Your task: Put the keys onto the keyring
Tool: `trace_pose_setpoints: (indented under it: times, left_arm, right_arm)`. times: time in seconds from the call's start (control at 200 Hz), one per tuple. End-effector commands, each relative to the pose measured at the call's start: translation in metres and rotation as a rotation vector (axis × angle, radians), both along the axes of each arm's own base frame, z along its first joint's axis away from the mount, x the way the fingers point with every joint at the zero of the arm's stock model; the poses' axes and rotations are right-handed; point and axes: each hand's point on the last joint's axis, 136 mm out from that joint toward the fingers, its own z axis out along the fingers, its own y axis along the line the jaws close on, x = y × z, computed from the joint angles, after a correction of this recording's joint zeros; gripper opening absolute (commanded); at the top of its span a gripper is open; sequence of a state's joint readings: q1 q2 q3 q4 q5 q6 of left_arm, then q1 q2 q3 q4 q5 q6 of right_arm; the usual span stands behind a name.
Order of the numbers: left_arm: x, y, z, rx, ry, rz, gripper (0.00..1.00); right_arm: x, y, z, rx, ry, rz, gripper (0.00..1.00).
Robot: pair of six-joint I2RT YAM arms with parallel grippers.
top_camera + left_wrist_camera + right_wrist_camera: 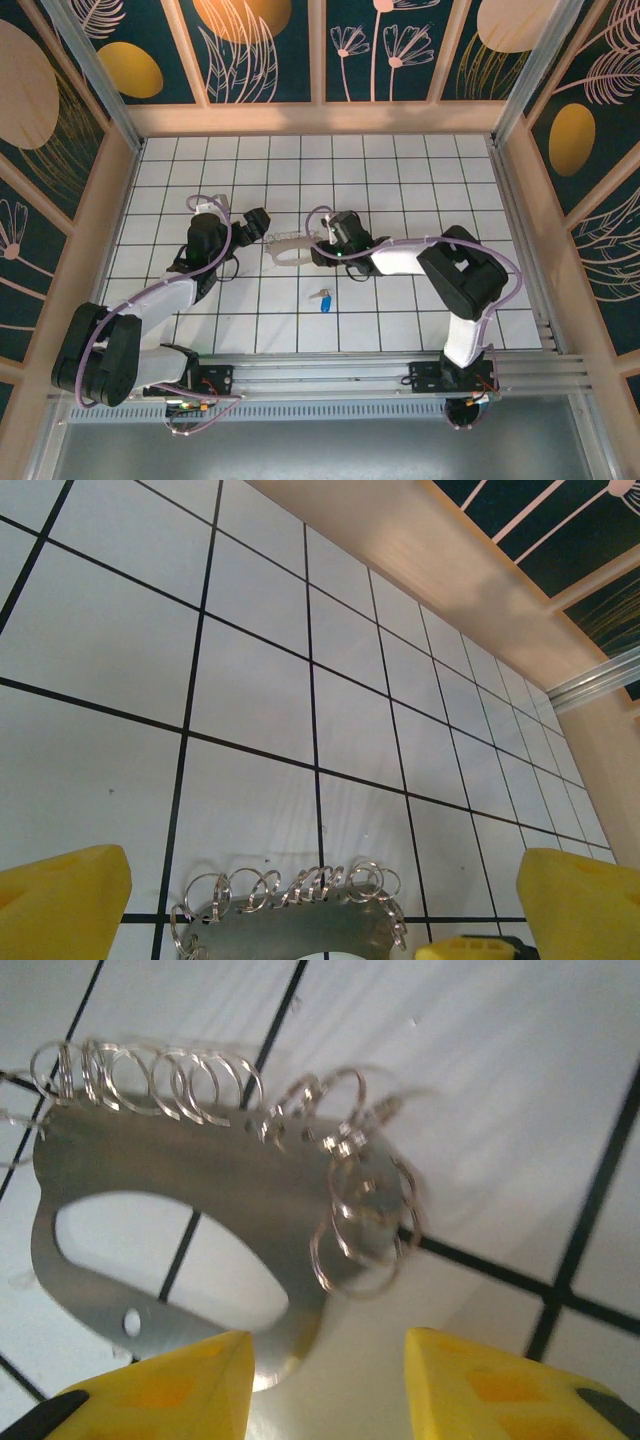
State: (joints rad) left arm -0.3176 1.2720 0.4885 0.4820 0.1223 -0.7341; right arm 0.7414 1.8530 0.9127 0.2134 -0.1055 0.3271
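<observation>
Plainly nothing is threaded yet. The key lies flat on the tiles by itself, a short way from the keyring on the side toward the arm bases, and neither gripper touches it. Both arms are at the keyring instead. The left gripper sits at its left end with fingers spread as wide as they go, and the keyring lies on the tiles well below them, untouched. The right gripper is at the keyring's other end, fingers about half spread. The keyring's flat edge reaches one finger, but bare tile shows in the gap, so I'd call that no pinch. Small rings crowd one edge. By my reckoning, steadying the keyring, fetching the key and working it onto a ring are all left.
</observation>
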Motion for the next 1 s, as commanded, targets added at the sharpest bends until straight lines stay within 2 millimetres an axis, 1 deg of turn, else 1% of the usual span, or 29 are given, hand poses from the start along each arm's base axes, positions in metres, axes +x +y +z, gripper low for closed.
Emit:
trace_pose_setpoints:
  times: [0.0,0.09,0.175,0.3,0.385,0.435,0.541,0.706,0.866,0.996]
  left_arm:
    - [0.004,-0.001,0.015,0.014,-0.039,-0.001,0.99]
    - [0.005,-0.002,0.014,0.017,-0.037,-0.003,0.99]
    - [0.005,-0.002,0.012,0.022,-0.032,-0.004,0.99]
    - [0.007,-0.003,0.010,0.024,-0.029,-0.010,0.99]
    - [0.008,-0.005,0.010,0.024,-0.027,-0.017,0.99]
    - [0.009,-0.006,0.010,0.023,-0.026,-0.019,0.99]
    - [0.008,-0.007,0.010,0.017,-0.026,-0.024,0.99]
    - [0.008,-0.008,0.012,0.009,-0.028,-0.027,0.99]
    - [0.008,-0.008,0.013,0.005,-0.029,-0.029,0.99]
    - [0.007,-0.008,0.015,-0.001,-0.029,-0.030,0.99]
  right_arm:
    - [0.006,0.007,-0.010,-0.041,0.009,0.029,0.44]
    - [0.017,0.009,-0.008,-0.046,0.002,0.026,0.43]
    - [0.030,0.007,-0.004,-0.040,-0.007,0.009,0.42]
    - [0.047,0.003,0.008,-0.005,-0.016,-0.015,0.42]
    - [0.052,-0.005,0.017,0.010,-0.032,-0.034,0.42]
    - [0.052,-0.008,0.022,0.020,-0.040,-0.039,0.42]
    - [0.046,-0.012,0.023,0.013,-0.040,-0.026,0.41]
    - [0.031,-0.013,0.013,-0.024,-0.037,0.010,0.39]
    - [0.022,-0.006,0.005,-0.069,-0.057,0.038,0.38]
    - [0.026,0.001,0.003,-0.105,-0.081,0.047,0.38]
